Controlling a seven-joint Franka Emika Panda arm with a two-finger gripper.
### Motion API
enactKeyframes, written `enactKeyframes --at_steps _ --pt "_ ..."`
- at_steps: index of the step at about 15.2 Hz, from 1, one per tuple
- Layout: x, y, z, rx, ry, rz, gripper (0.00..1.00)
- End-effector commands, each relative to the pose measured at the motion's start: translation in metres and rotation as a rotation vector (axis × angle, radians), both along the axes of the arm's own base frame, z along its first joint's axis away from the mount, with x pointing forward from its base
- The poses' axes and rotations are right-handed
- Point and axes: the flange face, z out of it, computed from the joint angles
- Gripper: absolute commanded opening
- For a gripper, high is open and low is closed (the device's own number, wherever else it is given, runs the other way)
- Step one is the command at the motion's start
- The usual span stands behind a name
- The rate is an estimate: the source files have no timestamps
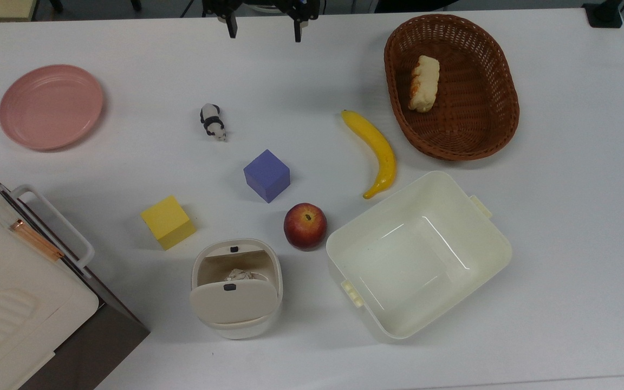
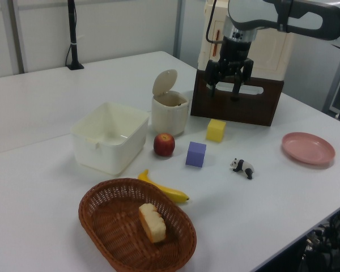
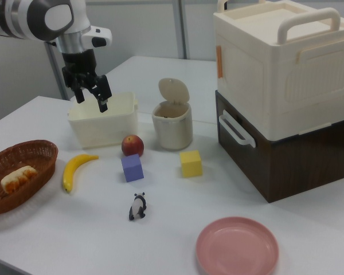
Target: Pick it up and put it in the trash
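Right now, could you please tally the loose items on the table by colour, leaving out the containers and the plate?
Yellow: 2, the banana and the yellow cube
Purple: 1, the purple cube
Red: 1, the apple
Black and white: 1, the panda figurine
Total: 5

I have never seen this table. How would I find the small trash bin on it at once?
Start in the top view at the large cream rectangular tub. The trash bin stands to the top view's left of it, beyond the red apple. Unlike the tub, it is small and rounded, with a tilted flap lid and crumpled white paper inside.
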Motion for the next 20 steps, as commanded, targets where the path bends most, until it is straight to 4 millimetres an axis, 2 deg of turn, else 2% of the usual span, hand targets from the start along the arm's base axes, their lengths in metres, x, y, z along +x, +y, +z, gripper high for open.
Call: enactKeyframes --at_steps 1,4,11,13,20 --pt "-0.008 0.000 0.004 0.022 -0.002 -0.090 1.00" --pt "-0.006 -0.010 0.005 0.028 -0.019 -0.114 1.00" --pt "-0.005 -0.018 0.008 0.039 -0.021 -0.132 1.00" --pt "-0.005 -0.011 0.007 0.032 -0.013 -0.113 1.00" --pt "-0.004 -0.012 0.006 0.031 -0.013 -0.105 1.00"
